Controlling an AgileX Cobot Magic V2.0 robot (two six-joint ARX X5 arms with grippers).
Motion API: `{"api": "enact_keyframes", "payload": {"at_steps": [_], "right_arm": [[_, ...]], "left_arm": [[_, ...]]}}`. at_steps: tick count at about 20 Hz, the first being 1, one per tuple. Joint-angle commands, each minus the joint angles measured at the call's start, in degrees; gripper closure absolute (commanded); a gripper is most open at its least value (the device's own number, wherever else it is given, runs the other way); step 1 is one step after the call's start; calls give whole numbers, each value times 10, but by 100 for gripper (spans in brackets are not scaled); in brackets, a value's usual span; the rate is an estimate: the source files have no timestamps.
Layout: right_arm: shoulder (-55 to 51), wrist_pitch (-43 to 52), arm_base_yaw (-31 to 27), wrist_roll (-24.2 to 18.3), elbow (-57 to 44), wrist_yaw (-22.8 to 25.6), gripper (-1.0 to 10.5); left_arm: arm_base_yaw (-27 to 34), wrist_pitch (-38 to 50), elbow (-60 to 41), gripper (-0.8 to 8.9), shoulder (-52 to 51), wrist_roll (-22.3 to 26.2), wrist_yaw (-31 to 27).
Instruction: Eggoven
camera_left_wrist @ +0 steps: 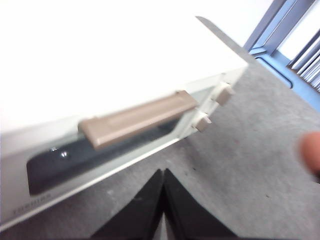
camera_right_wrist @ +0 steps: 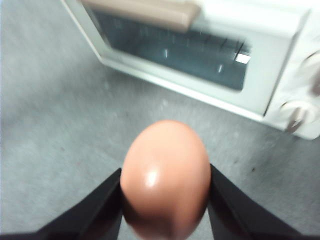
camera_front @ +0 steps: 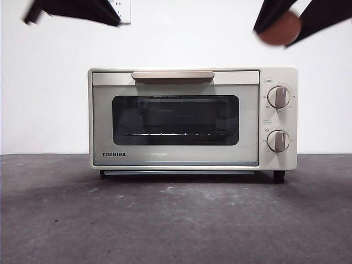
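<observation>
Gripping: right pincer point(camera_right_wrist: 165, 192) clamps the egg point(camera_right_wrist: 165, 177), the oven point(camera_front: 192, 118) below it.
Left pincer point(camera_left_wrist: 163, 200): jaws pressed together, empty, above the oven's handle point(camera_left_wrist: 137, 119).
Door: closed.

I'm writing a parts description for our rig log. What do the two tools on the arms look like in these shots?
Both are plain black. The left tool shows two smooth, flat jaws that taper to narrow wedge tips. The right tool has matching black jaws with angled, flat-sided faces. In the front view they appear as dark, blade-like shapes at the top corners. No cables, labels or markings are visible on either.
</observation>
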Motion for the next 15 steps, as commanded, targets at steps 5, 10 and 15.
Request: {"api": "enact_keyframes", "payload": {"at_steps": [5,10,15], "right_arm": [[-59,-14,5,-7,8,4,944],[-59,-15,5,-7,8,4,944],[-59,-14,5,-11,8,4,944]], "left_arm": [[-8,26,121,808,164,30,-9],[-14,28,147,808,213,39,-12],[-20,28,148,808,235,53,-26]]}}
